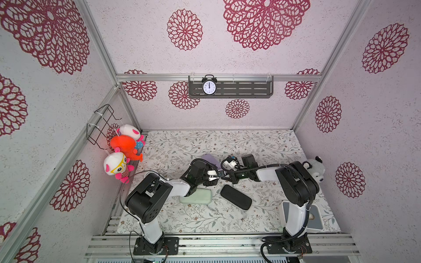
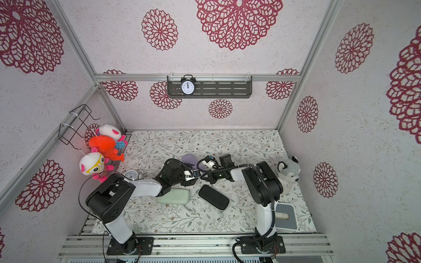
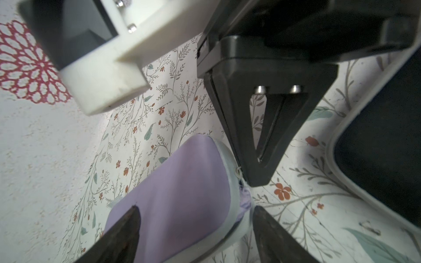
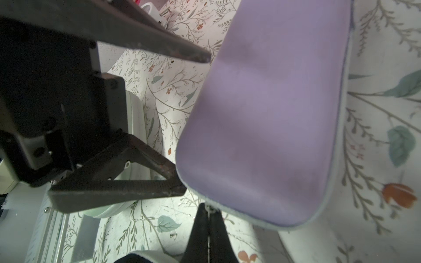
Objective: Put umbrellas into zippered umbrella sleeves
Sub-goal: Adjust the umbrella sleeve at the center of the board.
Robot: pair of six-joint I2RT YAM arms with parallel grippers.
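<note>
The lilac sleeve (image 3: 177, 193) lies on the floral table, mostly hidden by both wrists in the top views (image 1: 210, 158). My left gripper (image 3: 197, 210) is open, with one finger on each side of the sleeve's end and close to it. My right gripper (image 4: 208, 211) is shut on the zip pull (image 3: 239, 173) at the sleeve's grey edge. A bit of lilac fabric (image 3: 245, 201) shows in the zip gap. The mint green sleeve (image 1: 198, 197) and the black sleeve (image 1: 235, 200) lie shut nearer the front. No loose umbrella is in view.
The left forearm hangs over the mint sleeve. A small round gauge (image 2: 131, 174) sits at the table's left. A husky plush (image 1: 315, 169) and a white bin (image 1: 317, 219) stand on the right. Plush toys (image 1: 123, 145) hang on the left wall, and a clock (image 1: 209, 87) sits on the back shelf.
</note>
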